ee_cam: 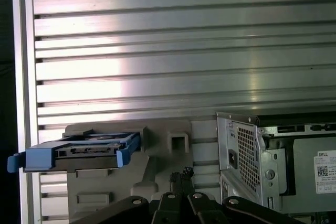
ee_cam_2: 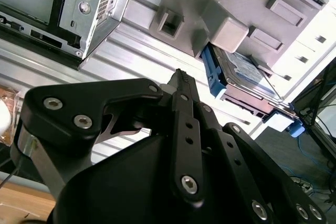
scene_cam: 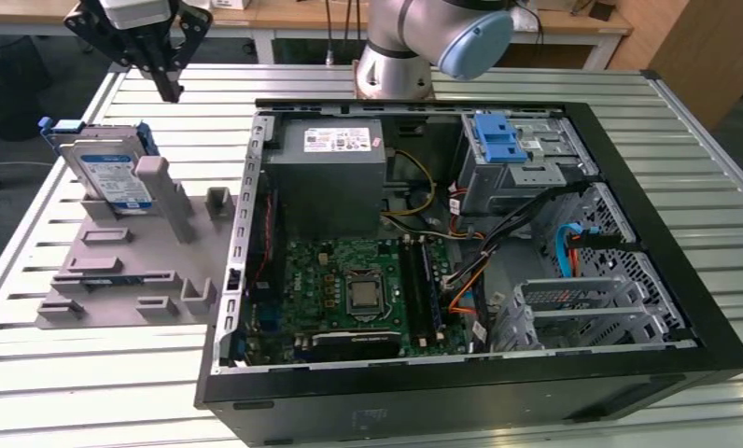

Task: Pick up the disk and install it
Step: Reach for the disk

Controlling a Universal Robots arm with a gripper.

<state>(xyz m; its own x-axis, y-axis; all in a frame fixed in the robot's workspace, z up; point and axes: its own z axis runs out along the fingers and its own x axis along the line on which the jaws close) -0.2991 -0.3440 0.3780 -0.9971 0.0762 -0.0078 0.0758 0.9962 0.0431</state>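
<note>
The disk [scene_cam: 107,173], a silver drive with a blue-and-white label in a blue carrier, stands on edge in a slot of the grey fixture [scene_cam: 129,266] at the exterior view's left. My gripper [scene_cam: 169,91] hangs above and behind it, clear of it, fingers pressed together and holding nothing. In the second wrist view the shut gripper [ee_cam_2: 181,78] points toward the disk [ee_cam_2: 239,74] leaning against a grey post. In the first wrist view the disk [ee_cam: 84,151] shows edge-on beside the gripper [ee_cam: 181,173].
An open computer case [scene_cam: 670,271] lies on the slatted metal table [scene_cam: 707,121]. Inside it are a grey power supply [scene_cam: 328,177], the motherboard [scene_cam: 359,289], loose cables and a drive bay with a blue latch [scene_cam: 501,140]. The arm's base [scene_cam: 397,56] stands behind the case.
</note>
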